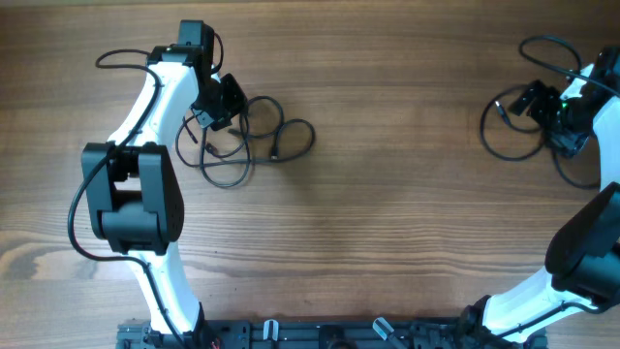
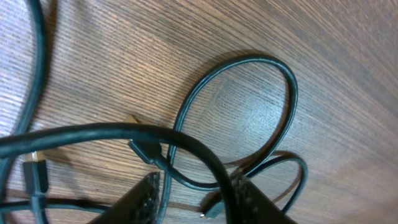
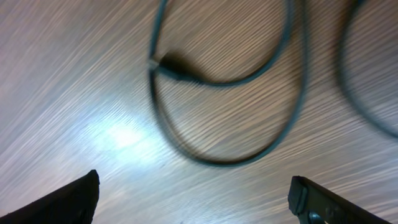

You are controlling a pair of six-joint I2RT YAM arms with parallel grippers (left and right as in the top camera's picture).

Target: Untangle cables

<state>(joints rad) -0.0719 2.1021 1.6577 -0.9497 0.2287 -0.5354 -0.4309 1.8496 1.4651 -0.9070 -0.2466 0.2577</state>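
We see the cables in two groups on the wooden desk [image 1: 387, 213], well apart; a tangled bundle [image 1: 244, 143] lies at the far left under the left fingers [image 2: 148, 198], and loose loops [image 1: 484, 128] lie at the far right by the right fingers [image 3: 81, 199]; the left fingers stand parted, a black cord [image 2: 93, 132] dropping through their gap, not pinched; the right fingers are spread wide, released, above one ring [image 3: 303, 87] and its plug [image 3: 177, 65].

I find no readable text, labels, brands or numbers in any view: not on the arms, cables or table.
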